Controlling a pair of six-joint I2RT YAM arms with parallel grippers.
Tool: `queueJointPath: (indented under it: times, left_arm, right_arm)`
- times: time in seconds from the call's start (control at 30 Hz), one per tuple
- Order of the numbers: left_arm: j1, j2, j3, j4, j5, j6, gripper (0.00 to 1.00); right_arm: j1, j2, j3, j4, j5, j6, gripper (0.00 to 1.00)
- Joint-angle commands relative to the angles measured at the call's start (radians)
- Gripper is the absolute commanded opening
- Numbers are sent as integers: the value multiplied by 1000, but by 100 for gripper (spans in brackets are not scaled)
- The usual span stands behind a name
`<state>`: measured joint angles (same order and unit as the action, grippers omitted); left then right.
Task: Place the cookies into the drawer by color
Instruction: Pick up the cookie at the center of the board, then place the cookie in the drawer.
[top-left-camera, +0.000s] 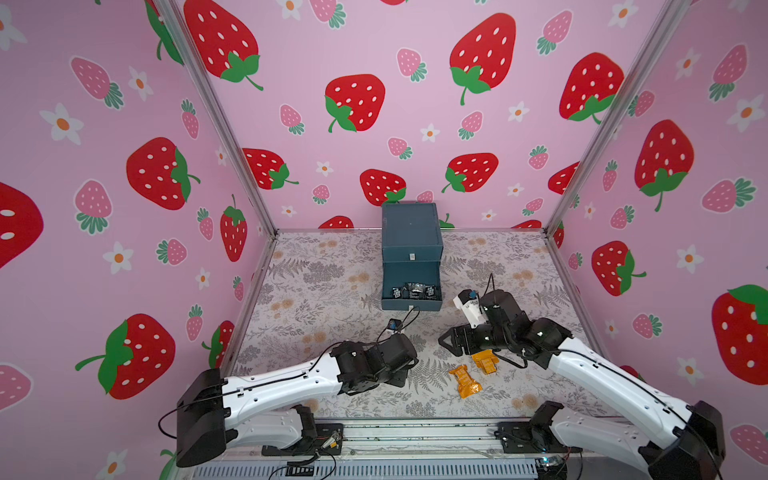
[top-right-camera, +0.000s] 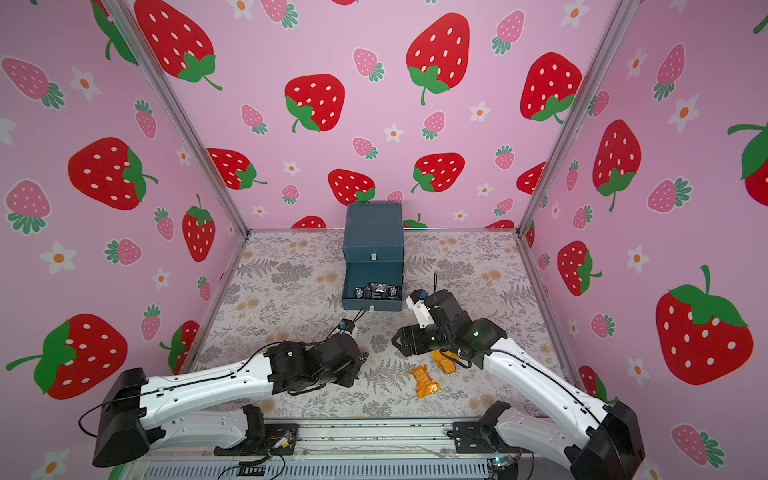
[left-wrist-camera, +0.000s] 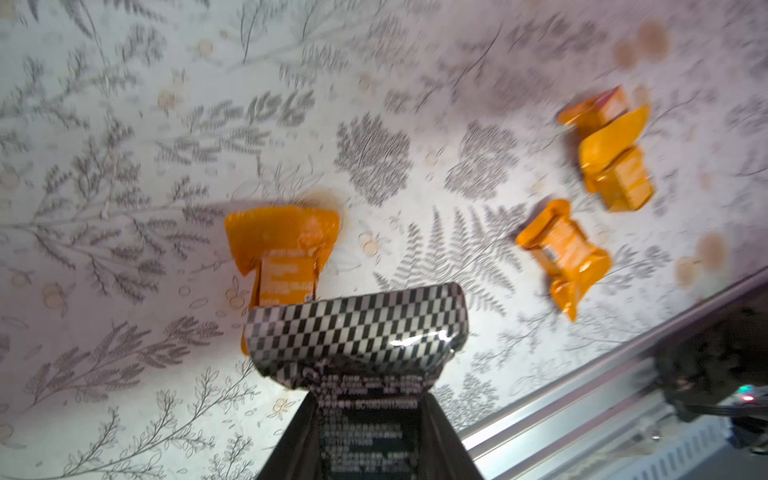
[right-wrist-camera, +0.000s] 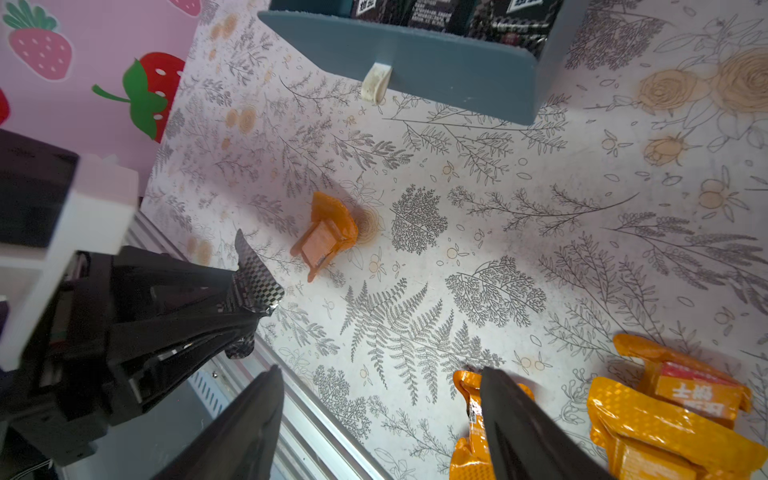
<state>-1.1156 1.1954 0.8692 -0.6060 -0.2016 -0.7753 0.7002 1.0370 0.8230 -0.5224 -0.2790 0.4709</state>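
My left gripper (left-wrist-camera: 368, 399) is shut on a black checkered cookie (left-wrist-camera: 357, 328), held above the floral table near its front. The right wrist view shows that packet's crimped end (right-wrist-camera: 253, 282) sticking out of the left jaws. Orange cookies lie on the table: one (top-left-camera: 465, 380) alone, another (top-left-camera: 485, 360) partly under my right arm, and one (left-wrist-camera: 286, 245) just beyond the held packet. My right gripper (right-wrist-camera: 378, 374) is open and empty, raised near an orange cookie (right-wrist-camera: 469, 419). The teal drawer cabinet (top-left-camera: 411, 232) stands at the back, a lower drawer (right-wrist-camera: 415, 70) pulled out with black cookies (top-left-camera: 411, 291) inside.
The table's front edge is an aluminium rail (left-wrist-camera: 561, 399) close behind both grippers. Pink strawberry walls (top-left-camera: 124, 187) close in the left, back and right sides. The two arms (top-left-camera: 291, 382) reach toward each other near the table's middle.
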Motion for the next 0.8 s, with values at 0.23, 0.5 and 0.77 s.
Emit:
queueJointPath:
  times: [0.23, 0.5, 0.77]
  left_arm:
    - [54, 59, 239, -56, -20, 106, 28]
    - [149, 219, 495, -170, -68, 167, 28]
    - [277, 435, 763, -253, -70, 248, 28]
  right_arm:
    - [-100, -29, -53, 119, -205, 51, 82]
    - [-99, -24, 24, 93, -151, 102, 82]
    - [-107, 88, 209, 40, -93, 130, 82]
